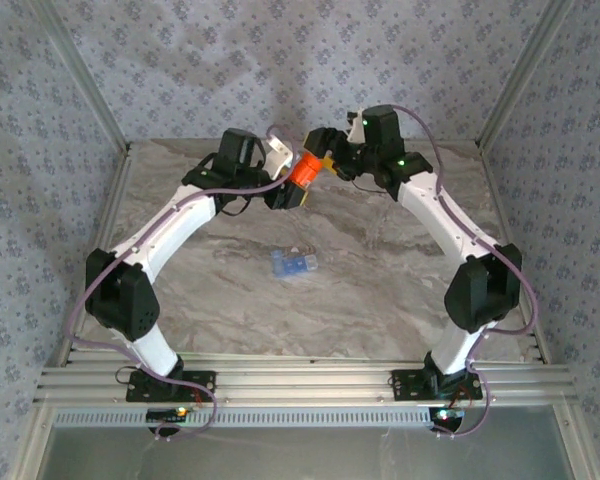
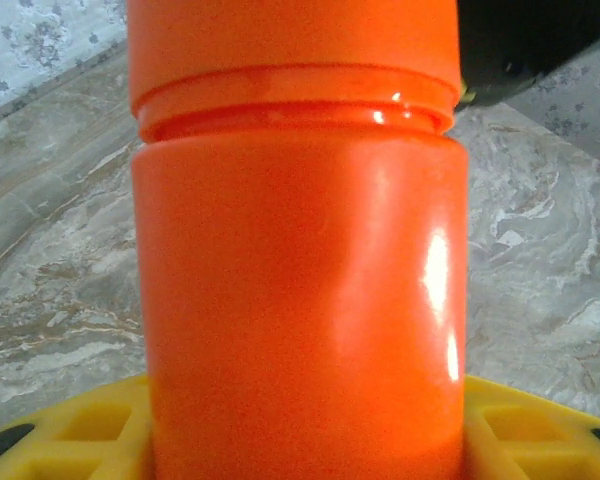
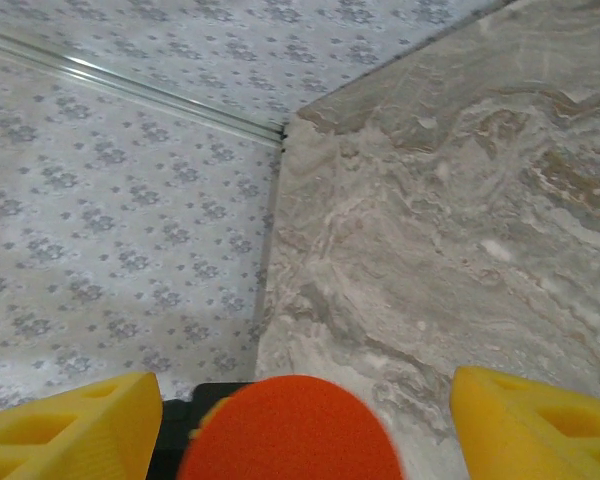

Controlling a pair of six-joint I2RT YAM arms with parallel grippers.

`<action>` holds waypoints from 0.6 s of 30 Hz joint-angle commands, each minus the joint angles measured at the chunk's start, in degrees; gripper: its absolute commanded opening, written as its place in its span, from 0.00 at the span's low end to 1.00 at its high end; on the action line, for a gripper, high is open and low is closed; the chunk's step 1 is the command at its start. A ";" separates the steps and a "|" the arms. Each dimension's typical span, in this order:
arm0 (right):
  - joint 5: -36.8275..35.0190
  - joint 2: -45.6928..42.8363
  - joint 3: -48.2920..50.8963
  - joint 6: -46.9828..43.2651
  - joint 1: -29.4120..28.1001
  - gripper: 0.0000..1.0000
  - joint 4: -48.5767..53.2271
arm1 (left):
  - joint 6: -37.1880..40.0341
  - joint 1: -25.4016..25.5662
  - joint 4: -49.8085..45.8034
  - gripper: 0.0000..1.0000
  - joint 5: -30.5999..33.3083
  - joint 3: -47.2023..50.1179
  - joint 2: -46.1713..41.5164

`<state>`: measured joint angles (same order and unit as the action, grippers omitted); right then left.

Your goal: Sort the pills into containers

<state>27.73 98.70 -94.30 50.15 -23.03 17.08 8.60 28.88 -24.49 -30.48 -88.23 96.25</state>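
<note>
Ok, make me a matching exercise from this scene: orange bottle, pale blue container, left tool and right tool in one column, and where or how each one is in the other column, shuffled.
Column one:
1. orange bottle
2. pale blue container
3. left tool
4. right tool

Column two:
A. open, straddling the cap
B. on the table, on its own
C. at the far centre, between the two tools
D. shut on the bottle's body

Pairs: 1-C, 2-B, 3-D, 4-A.

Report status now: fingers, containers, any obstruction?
Left fingers shut on bright orange cylindrical bottle. Right fingers open, either side of its red-orange cap. Pale blue translucent container lies on the table, away from the bottle.
</note>
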 commanded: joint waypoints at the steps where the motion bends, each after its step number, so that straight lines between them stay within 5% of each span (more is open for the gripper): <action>1: -0.97 0.57 -1.31 0.30 -0.18 0.77 1.88 | 1.69 0.25 0.20 0.00 0.06 -2.14 -1.06; 13: 2.24 2.43 -2.88 0.50 -1.96 0.66 1.46 | 1.73 0.28 0.15 0.00 0.06 -2.58 -0.32; 18: 2.22 1.83 -1.99 0.48 -1.86 0.48 1.33 | 1.77 0.22 0.09 0.00 0.03 -2.66 -0.27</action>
<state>29.30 100.44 -95.24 50.61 -24.95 17.82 9.08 28.91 -25.69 -30.13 -88.49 96.31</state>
